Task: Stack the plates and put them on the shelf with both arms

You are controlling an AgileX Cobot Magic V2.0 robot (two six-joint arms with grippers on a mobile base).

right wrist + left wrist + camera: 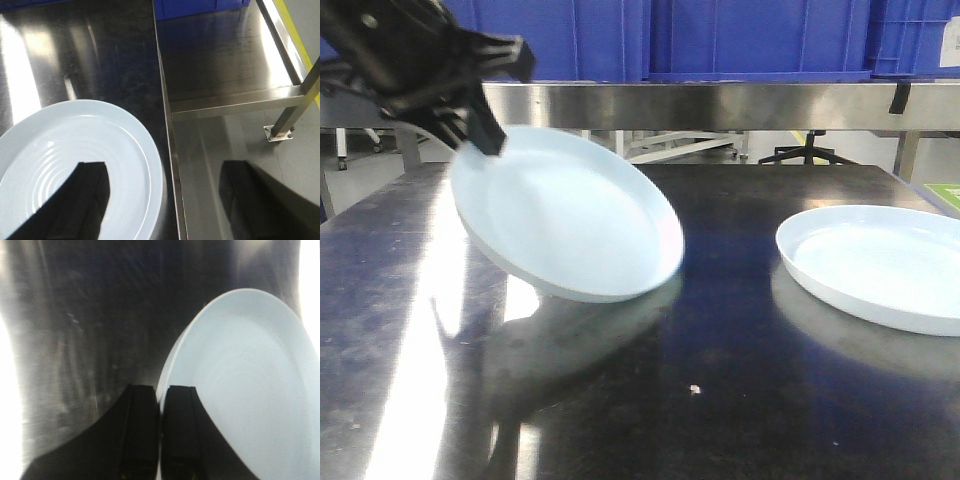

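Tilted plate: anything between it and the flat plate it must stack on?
Nothing visible. Only bare dark steel tabletop separates the tilted glossy pale blue-white round plate, clamped by the left end effector, from its flat twin.

left gripper (490, 140): matte black, bulky, angular housing with faceted edges | arm (380, 45) behind it: same black, blocky | its fingers (142, 430): two flat black slabs, squared tips, flaring into a wider base | right gripper (165, 167): two plain black fingers, squared tips, blurred | surface detail too dark to tell on both
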